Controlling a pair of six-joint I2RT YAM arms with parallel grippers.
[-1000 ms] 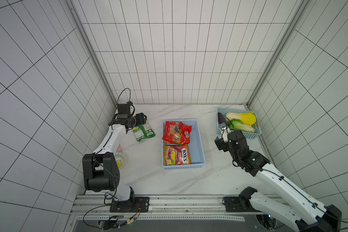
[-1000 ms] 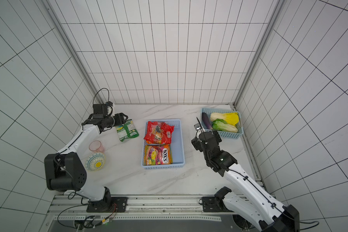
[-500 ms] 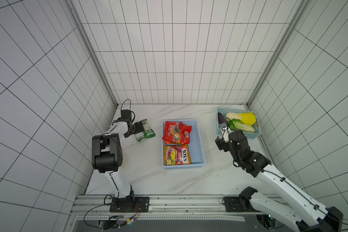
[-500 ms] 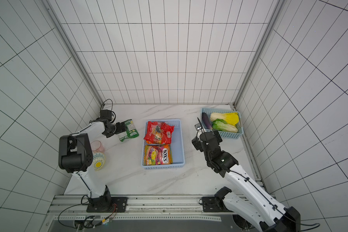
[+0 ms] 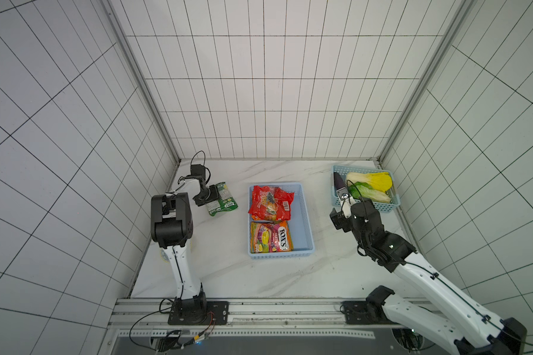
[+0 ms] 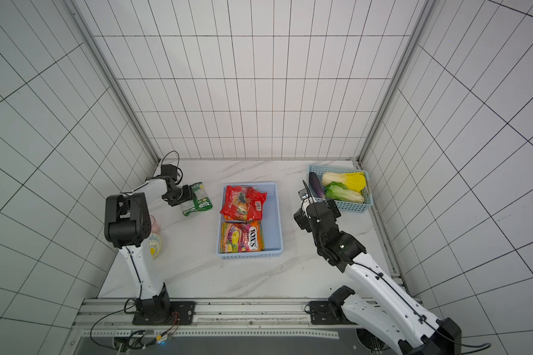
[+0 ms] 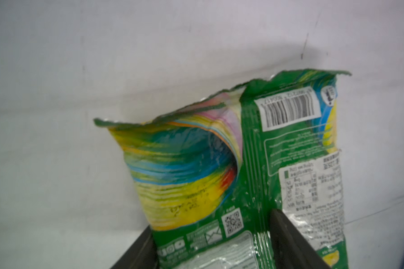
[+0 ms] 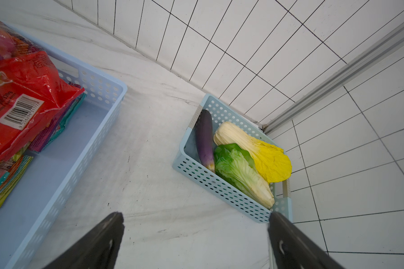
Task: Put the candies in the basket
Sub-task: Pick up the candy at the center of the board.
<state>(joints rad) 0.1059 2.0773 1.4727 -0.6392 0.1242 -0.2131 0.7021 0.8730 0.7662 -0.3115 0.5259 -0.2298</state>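
Left arm [image 5: 171, 221] folded; left claw [image 7: 210, 221] now astride green candy bag [image 5: 225, 201], clamped or not we cannot tell. Bag runs lengthwise ahead of claw, basket [image 5: 303, 212] rightward. Right claw [image 8: 196, 216] agape, empty.

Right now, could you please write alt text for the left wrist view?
A green candy bag with a rainbow swirl, barcode side up, lies on the white table. The left gripper straddles part of its near end with dark fingers; whether it grips is unclear.
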